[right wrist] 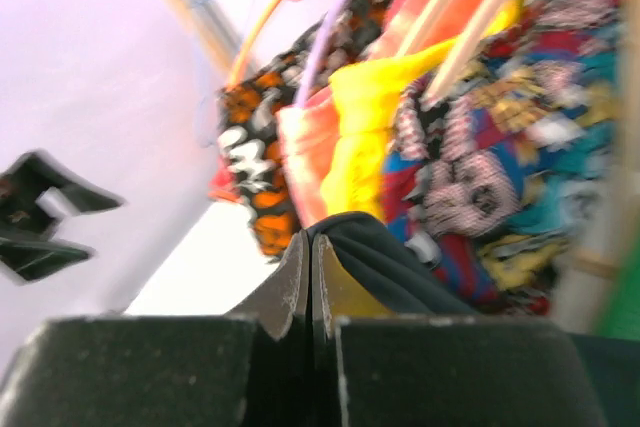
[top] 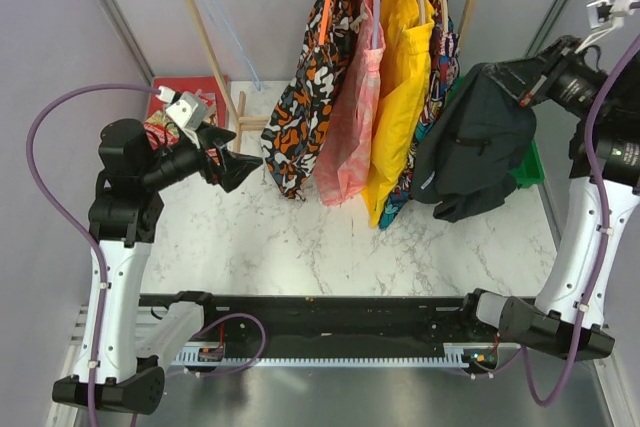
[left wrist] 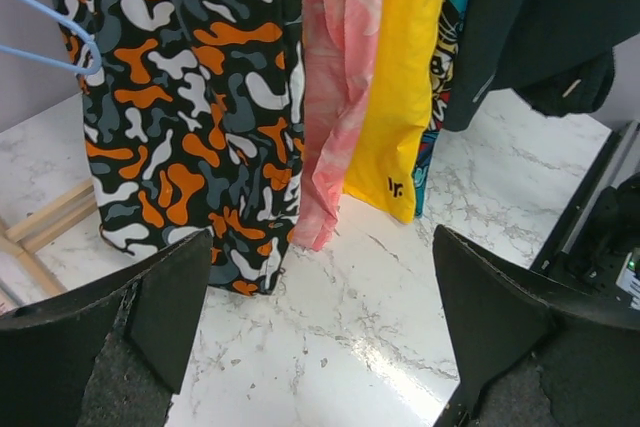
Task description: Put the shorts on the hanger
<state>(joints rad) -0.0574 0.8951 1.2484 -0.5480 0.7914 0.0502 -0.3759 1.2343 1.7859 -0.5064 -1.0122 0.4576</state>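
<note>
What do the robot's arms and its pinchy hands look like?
The left arm and right arm each have a white lower tube, chunky black joints and a thin purple cable looping alongside. The left gripper and right gripper end in two black wedge-shaped fingers.

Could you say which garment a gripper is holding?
The plain black shorts, pinched in the right gripper; the orange-patterned garment, pink garment and yellow garment hang free.

text: one tiny black mark [left wrist: 397, 187] | where: low on the yellow garment [left wrist: 402, 67] | reads: maybe "lr.", too small to be sure
</note>
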